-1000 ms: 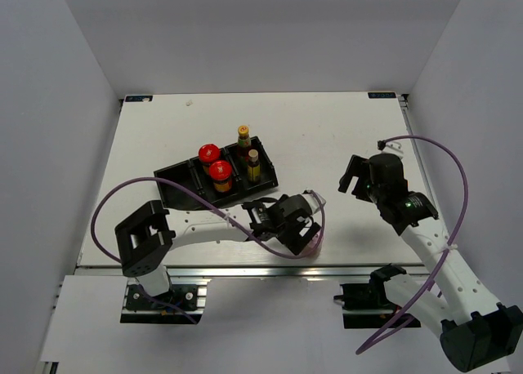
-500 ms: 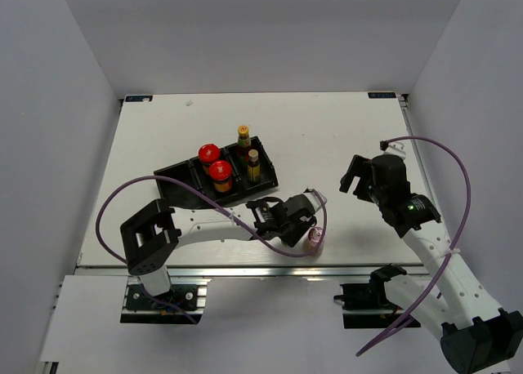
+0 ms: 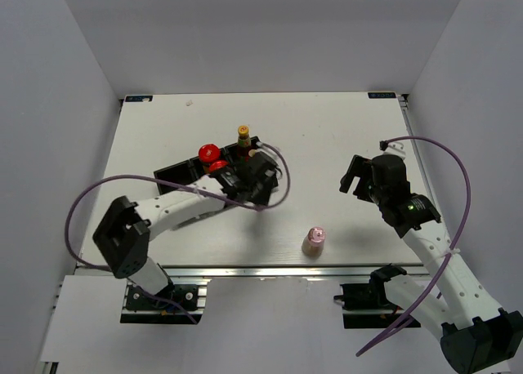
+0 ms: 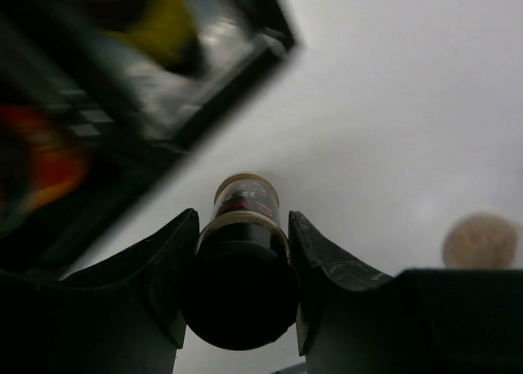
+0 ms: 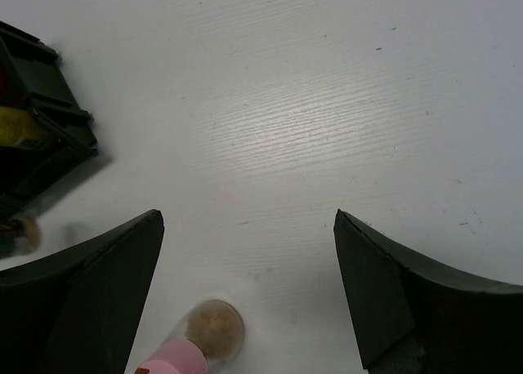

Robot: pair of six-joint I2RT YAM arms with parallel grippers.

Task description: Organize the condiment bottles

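- Since half a second ago the left pincer has swung from the front edge of the surface, beside the pink-capped jar, to a spot over the black tray. The right arm has not shifted.
- In the left wrist view this pincer is clamped on the dark-capped jar, one finger pressed to each side, with the dark cap toward the camera.
- The right pincer hangs released over the right side of the surface, with nothing between its fingers.
- Still outside the tray, the pink-capped jar sits alone near the front edge, between the two arms. It stands upright.
- One red-lidded jar and one yellow-capped bottle show in the tray. A second red lid peeks from under the left arm, and anything else there is hidden.
- Likely risks:
  - The pincer is close above standing bottles, so a low or skewed descent could tip a slim one over.
  - The jar is gripped on its smooth sides and could slip or land tilted against a divider.
  - If the pink-capped jar is knocked over, it could roll off the near edge.
- White and matte, the surface carries little else. Plain pale grey walls close it in at the back and on both sides.
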